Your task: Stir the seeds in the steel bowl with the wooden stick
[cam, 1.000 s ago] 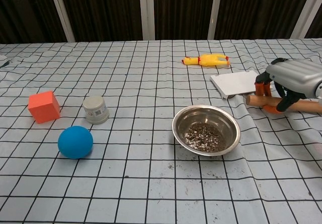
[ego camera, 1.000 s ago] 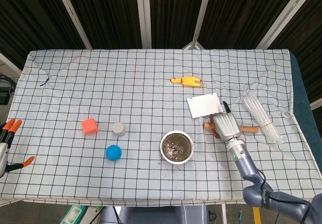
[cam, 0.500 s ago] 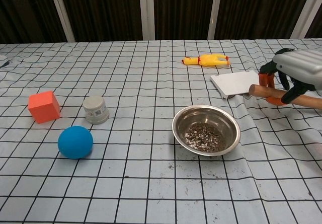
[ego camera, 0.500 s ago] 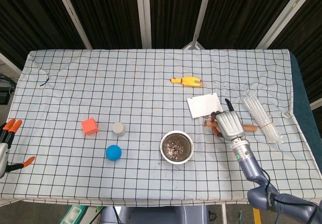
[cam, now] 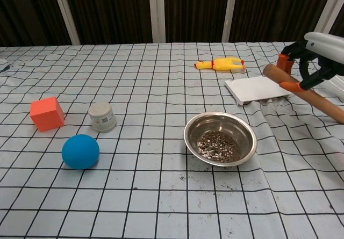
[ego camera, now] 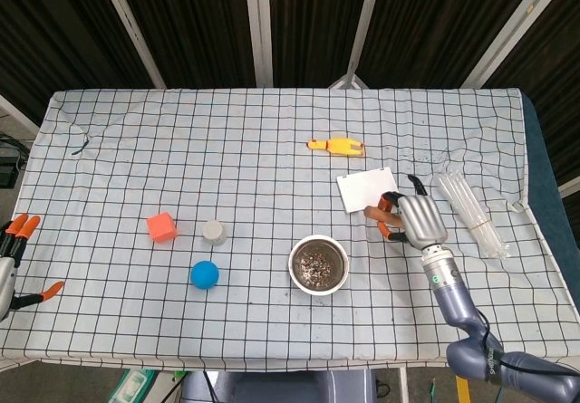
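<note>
So there is one steel bowl (cam: 220, 138) with seeds (cam: 217, 145) on the table (ego camera: 272, 149), one wooden stick (cam: 301, 91), one blue ball (cam: 80, 151) and one orange cube (cam: 47, 114). The right hand (cam: 317, 53) holds the stick tilted, up off the table, right of the bowl. The left hand (ego camera: 11, 258) rests open at the table's edge.

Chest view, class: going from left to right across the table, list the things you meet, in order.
Orange cube → blue ball → small grey jar → steel bowl holding seeds → yellow rubber chicken → white card → wooden stick, held off the table by the right hand.
</note>
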Tool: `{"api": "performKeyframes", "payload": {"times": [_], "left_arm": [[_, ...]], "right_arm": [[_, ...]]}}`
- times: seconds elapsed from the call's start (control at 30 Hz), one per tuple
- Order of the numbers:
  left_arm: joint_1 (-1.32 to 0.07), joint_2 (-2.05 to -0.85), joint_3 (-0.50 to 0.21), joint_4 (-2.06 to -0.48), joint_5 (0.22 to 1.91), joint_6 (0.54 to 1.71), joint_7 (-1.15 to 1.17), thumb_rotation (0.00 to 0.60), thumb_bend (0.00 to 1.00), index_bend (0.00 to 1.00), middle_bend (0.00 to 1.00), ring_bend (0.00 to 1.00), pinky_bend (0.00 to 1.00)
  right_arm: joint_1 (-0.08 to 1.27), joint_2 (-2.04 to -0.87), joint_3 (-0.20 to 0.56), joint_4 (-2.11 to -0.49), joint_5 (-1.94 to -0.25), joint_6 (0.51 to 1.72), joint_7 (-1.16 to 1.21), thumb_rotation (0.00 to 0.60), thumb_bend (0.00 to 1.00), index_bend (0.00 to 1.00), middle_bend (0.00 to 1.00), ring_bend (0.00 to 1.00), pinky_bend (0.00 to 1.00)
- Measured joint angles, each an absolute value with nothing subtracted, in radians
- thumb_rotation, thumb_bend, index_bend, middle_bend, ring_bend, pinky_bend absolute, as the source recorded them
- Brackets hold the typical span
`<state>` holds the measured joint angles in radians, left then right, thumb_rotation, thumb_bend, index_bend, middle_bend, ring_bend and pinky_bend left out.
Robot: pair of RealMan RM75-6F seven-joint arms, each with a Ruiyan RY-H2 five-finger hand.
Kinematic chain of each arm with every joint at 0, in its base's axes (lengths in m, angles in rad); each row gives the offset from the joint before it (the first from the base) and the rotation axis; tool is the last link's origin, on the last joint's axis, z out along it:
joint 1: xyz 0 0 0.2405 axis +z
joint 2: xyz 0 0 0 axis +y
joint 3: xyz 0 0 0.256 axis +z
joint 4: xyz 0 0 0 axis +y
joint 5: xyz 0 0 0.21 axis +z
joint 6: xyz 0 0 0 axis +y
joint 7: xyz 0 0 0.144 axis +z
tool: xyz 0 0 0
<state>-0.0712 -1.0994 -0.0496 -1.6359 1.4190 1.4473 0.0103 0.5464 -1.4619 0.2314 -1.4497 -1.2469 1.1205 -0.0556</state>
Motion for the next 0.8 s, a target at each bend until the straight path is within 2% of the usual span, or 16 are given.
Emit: {"api": "performKeyframes", "payload": {"times": [0.4,0.8], "left_arm": [[-0.07,-1.102,-0.05,-1.64,1.418,1.449,0.009,0.6,0.0,0.0,0.0,0.0,0.0],[-0.07,-1.105,-0.048,-1.643,1.424,1.453,0.012,0.6,0.0,0.0,0.0,0.0,0.0]], "right_arm": [[0.497,-1.398,0.315,-1.598,-1.271,1.205,0.256,0.6,0.48,0.78,0.63,0.66,0.12],[0.456,-1.395,0.309,-1.697,-1.349,1.29,0.377,0.6,0.49,0.78,0.63,0.66,0.12]]}}
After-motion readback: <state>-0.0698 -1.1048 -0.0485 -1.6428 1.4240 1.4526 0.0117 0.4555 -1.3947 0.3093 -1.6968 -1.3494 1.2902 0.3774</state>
